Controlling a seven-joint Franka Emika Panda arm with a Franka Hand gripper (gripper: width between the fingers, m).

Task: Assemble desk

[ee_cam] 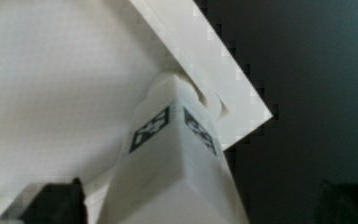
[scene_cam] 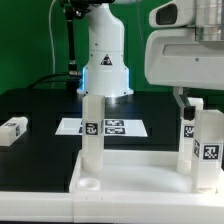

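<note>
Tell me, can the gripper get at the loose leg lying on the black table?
Probably yes: the loose leg lies alone with nothing over it, and the gripper is open.

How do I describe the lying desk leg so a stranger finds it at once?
Start at the black table and follow it to the exterior view's left edge, away from the white tabletop. There a short white leg lies on its side; the middle leg and the leg at that view's right stand upright on the tabletop.
</note>
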